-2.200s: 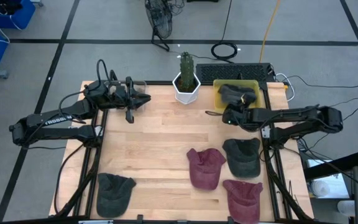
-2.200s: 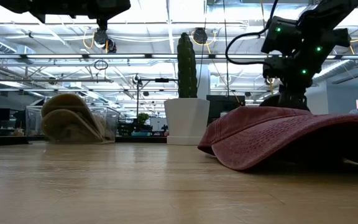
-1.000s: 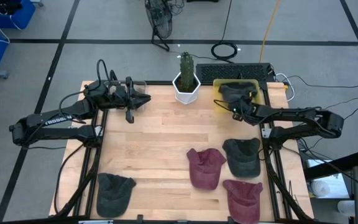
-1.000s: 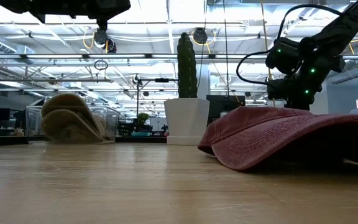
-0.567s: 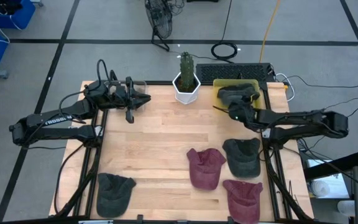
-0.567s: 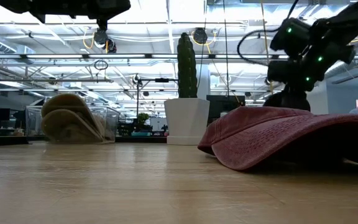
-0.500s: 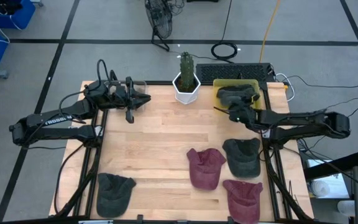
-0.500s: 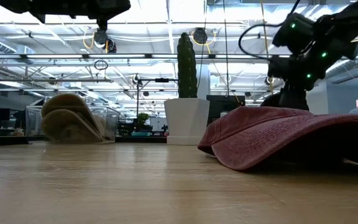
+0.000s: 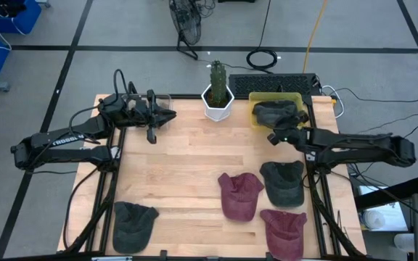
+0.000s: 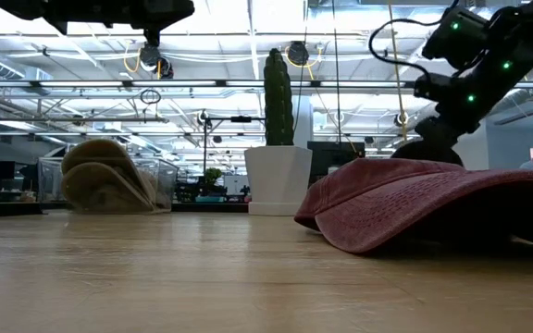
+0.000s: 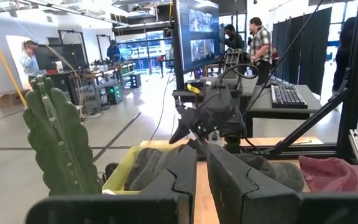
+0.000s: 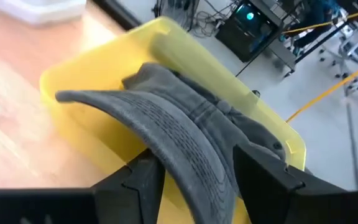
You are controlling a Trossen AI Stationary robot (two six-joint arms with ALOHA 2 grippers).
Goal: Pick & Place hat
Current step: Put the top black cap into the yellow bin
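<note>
Hovering just beside the near edge of the yellow bin (image 9: 276,103) at the table's far right corner, the right gripper (image 9: 276,135) has its fingers spread apart with the dark grey hat (image 12: 191,134) lying in the bin in front of them, not gripped. The hat sits piled in the bin, and in the wrist view its brim (image 12: 135,109) juts out over the bin wall toward the table.

Across the table, the left gripper (image 9: 167,116) waits near the far left corner by a clear container, its fingers (image 11: 185,180) nearly together and holding nothing. A potted cactus (image 9: 217,90) stands between the two arms at the back edge. Four more hats are laid out along the near side: a grey one (image 9: 133,223) at the left, two maroon ones (image 9: 239,194) and another grey one (image 9: 284,181) at the right.

The worry here is that overhanging brim. It looks loosely seated, and if the gripper brushes it on the way out, the hat could well be dragged or tipped back over the wall onto the wood. A low swing toward the next hat might also clip the bin itself.
</note>
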